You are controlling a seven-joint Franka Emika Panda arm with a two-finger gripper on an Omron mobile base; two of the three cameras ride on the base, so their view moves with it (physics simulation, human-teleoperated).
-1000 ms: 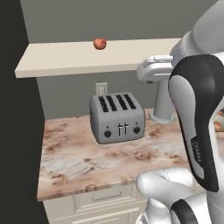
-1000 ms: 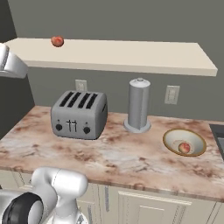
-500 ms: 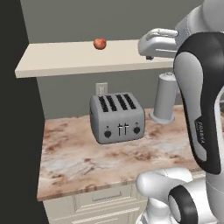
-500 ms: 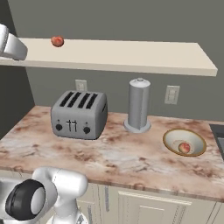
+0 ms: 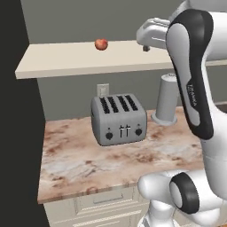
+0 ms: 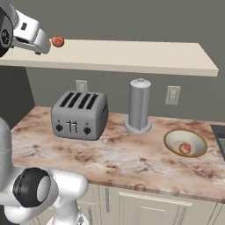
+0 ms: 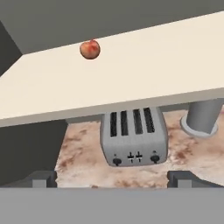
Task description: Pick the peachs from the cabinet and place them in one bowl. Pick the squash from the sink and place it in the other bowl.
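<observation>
One peach rests on the beige cabinet slab, toward its left end. My gripper hovers at the slab's front edge, level with the peach and apart from it. The fingertips stand wide apart, open and empty. A second peach lies in the cream bowl with the golden-brown rim on the counter. The sink's dark corner shows at the far right. The squash and the other bowl are out of view.
A grey four-slot toaster sits on the marble counter below the slab. A tall grey canister stands to its right. A dark wall closes off the counter's left side.
The hand has risen from below the cabinet slab to its front edge. The peach, bowl and toaster have not moved.
</observation>
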